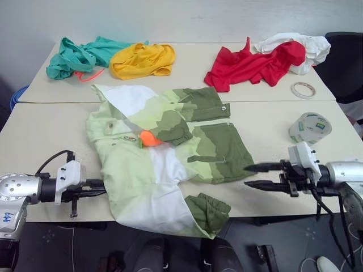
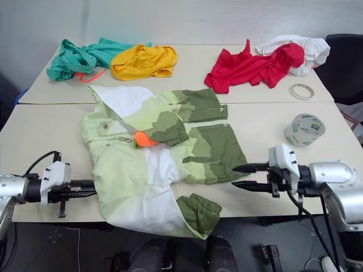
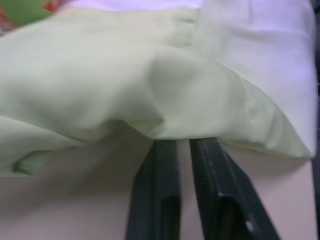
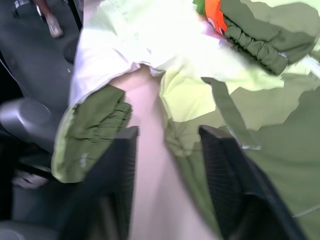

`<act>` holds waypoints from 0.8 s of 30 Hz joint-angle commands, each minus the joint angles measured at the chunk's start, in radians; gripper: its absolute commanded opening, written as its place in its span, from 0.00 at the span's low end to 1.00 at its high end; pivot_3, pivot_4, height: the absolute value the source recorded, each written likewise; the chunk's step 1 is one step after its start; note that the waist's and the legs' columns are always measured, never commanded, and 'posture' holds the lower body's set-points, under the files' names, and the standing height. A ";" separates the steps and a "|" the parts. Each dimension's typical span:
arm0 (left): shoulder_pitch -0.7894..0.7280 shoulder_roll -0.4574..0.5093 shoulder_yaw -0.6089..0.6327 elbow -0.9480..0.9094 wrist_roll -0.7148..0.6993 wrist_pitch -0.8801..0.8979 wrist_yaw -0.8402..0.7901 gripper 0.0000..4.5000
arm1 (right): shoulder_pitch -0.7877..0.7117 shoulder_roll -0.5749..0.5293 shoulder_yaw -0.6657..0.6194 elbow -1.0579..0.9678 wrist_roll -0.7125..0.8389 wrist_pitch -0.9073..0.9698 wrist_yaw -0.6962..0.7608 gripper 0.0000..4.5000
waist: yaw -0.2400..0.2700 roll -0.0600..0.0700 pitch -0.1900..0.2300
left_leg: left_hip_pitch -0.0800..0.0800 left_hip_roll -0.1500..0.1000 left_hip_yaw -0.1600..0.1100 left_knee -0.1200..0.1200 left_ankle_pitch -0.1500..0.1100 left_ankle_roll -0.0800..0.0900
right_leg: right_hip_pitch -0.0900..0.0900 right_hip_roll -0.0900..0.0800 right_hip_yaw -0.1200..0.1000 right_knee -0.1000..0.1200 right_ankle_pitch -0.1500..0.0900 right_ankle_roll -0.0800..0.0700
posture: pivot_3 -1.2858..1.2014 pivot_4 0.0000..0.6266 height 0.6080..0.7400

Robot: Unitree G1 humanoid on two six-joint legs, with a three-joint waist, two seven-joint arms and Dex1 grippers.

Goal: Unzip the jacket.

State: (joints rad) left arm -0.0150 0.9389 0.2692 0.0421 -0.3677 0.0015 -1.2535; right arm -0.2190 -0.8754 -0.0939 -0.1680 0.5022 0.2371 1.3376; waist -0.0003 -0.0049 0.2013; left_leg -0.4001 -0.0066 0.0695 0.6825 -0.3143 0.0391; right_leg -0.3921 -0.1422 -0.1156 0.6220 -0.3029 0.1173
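Lying between tools: jacket (image 1: pixel 164 153) | left tool (image 1: pixel 101 188) narrow (at shoulder edge) | right tool (image 1: pixel 250 175) wide

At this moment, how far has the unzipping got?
The jacket lies spread on the table with one sleeve folded across the front, zip pull near the collar, so it looks still zipped. Left gripper sits at its edge; right gripper, jaws open, holds nothing.
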 commanded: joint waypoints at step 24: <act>-0.153 -0.102 -0.174 0.088 0.172 -0.394 0.073 0.60 | -0.230 0.165 0.272 0.369 -0.323 -0.103 -0.071 0.66 | -0.002 0.000 -0.001 | 0.002 0.000 0.003 0.000 0.001 0.001 | 0.001 0.007 -0.005 0.001 0.000 0.000 | 0.52 0.24 1.00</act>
State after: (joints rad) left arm -0.1609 0.8367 0.1031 0.1322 -0.1934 -0.3835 -1.1745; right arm -0.4579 -0.7078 0.1595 0.1988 0.1824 0.0911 1.2580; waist -0.0018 -0.0053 0.2007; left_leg -0.3981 -0.0063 0.0725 0.6830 -0.3137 0.0399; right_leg -0.3914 -0.1349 -0.1204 0.6238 -0.3029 0.1174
